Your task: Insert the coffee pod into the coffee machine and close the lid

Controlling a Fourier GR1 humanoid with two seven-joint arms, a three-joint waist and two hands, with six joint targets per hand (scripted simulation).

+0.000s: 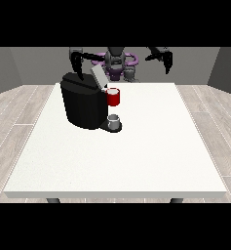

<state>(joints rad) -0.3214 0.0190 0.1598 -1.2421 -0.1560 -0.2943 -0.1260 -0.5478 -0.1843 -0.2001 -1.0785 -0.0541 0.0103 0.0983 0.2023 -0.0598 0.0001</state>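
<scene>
White table point(136, 161), black coffee machine point(83, 105), grey lid point(99, 76) tilted open

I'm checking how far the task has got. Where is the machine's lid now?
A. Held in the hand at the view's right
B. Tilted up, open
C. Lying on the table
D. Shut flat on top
B: the grey lid stands tilted up above the black machine, next to the red pod holder, and the hand at the view's right is off to the side, away from it.
</scene>
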